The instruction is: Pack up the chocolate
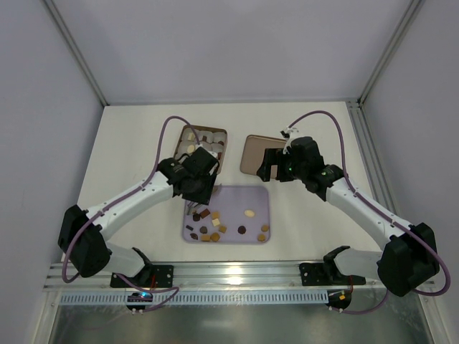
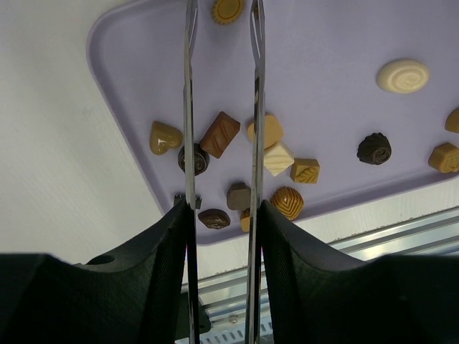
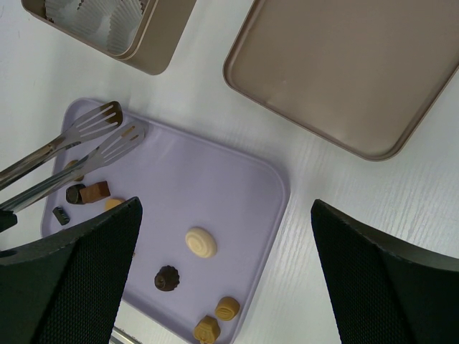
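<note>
The chocolate (image 2: 219, 134) is lots of tiny pieces lying loose on a flat purple tray (image 3: 215, 186). The tray sits on the white counter (image 3: 208, 93), close to the robot's arms. Most pieces lie in a bunch near one corner, and a few are spread farther along.

The pieces come in many colors and shapes:
- One is a light brown heart (image 2: 164, 137).
- One is a dark brown block, which is the piece first pointed at.
- One is a creamy white square (image 2: 277, 158), and next to it is a light brown square with a leaf on top (image 2: 305, 170).
- One is a light brown oval with lines on it (image 2: 287, 202).
- One is a dark round one with a frilly edge (image 2: 374, 148).
- One is a white oval with a swirl (image 2: 403, 75).

The left gripper (image 2: 222, 215) has its jaws clenched on a pair of shiny metal tongs (image 3: 100, 120). The tongs reach out over the tray. Their two flat ends are a little apart, and they hold no piece.

The right gripper (image 3: 226, 203) has its jaws spread wide with nothing in them. It hangs above the counter by the tray.

Past the tray is a brown square tin (image 3: 154, 43) with white paper cups (image 3: 93, 14) inside. Its brown lid (image 3: 344, 64) lies on the counter beside it.
</note>
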